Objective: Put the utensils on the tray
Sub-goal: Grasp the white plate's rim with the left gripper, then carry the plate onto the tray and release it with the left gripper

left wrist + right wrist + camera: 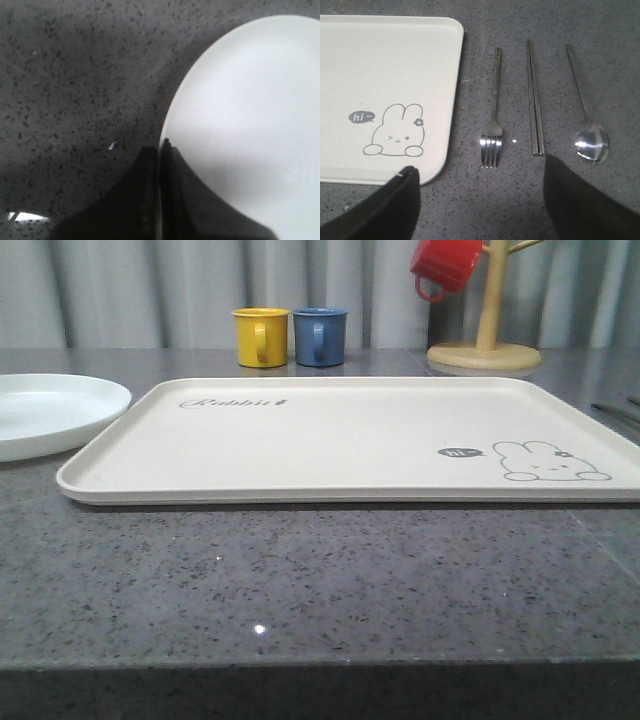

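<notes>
The cream tray (340,440) with its rabbit drawing lies bare in the middle of the table; its corner (380,70) also appears in the right wrist view. Beside that corner, on the grey counter, lie the silver utensils side by side: a fork (493,125), a pair of chopsticks (535,100) and a spoon (587,130). My right gripper (480,172) hangs open above the counter just short of the fork's tines, empty. My left gripper (160,145) is shut on the rim of a white plate (250,115).
The round white plate (50,410) sits left of the tray. Behind the tray stand a yellow mug (261,337) and a blue mug (320,336). A wooden mug tree (486,340) at the back right carries a red mug (445,265).
</notes>
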